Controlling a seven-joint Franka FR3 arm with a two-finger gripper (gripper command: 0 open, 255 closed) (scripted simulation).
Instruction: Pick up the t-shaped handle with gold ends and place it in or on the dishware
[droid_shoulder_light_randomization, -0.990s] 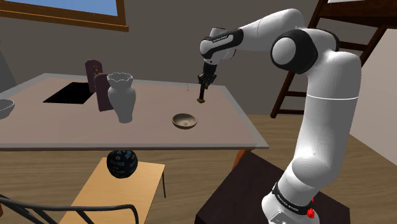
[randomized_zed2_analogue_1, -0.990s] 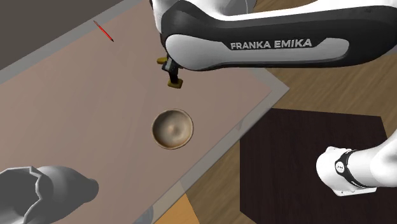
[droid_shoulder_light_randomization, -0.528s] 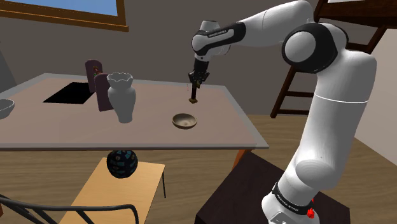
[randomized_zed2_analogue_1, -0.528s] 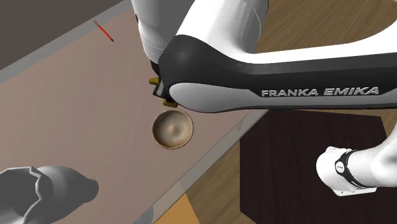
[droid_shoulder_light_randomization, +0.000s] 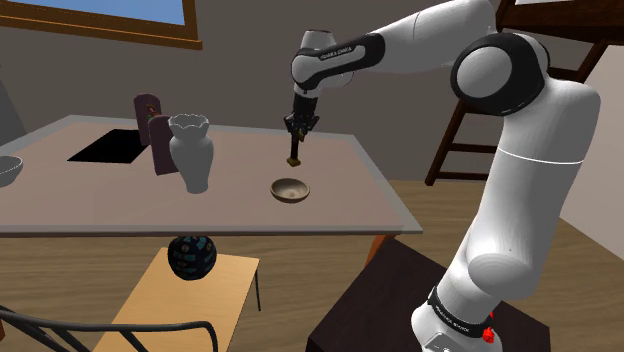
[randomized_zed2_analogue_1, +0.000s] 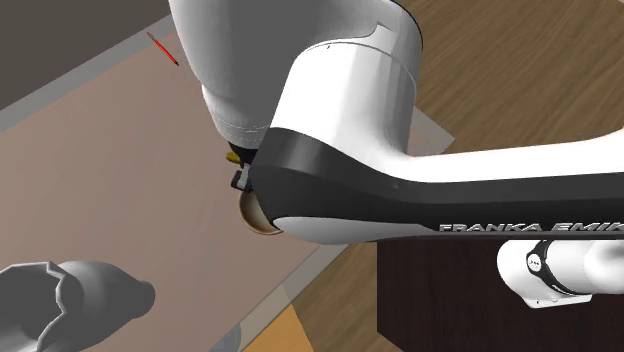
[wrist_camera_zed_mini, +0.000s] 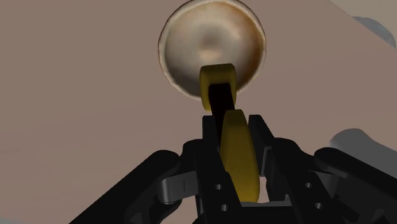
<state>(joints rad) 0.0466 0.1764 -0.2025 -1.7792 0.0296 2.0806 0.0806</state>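
Movement since half a second ago: the gripper (droid_shoulder_light_randomization: 296, 132) has carried the T-shaped handle (droid_shoulder_light_randomization: 293, 155) toward the shoulder view's left, and it now hangs above the bowl (droid_shoulder_light_randomization: 290, 189). Its fingers are clamped on the handle's gold end. The table (droid_shoulder_light_randomization: 100, 205) bears two bowls and one vase (droid_shoulder_light_randomization: 190, 150); there is one handle.

Gold-ended handle (droid_shoulder_light_randomization: 293, 153) between fingers (droid_shoulder_light_randomization: 296, 133), above bowl (droid_shoulder_light_randomization: 290, 189)
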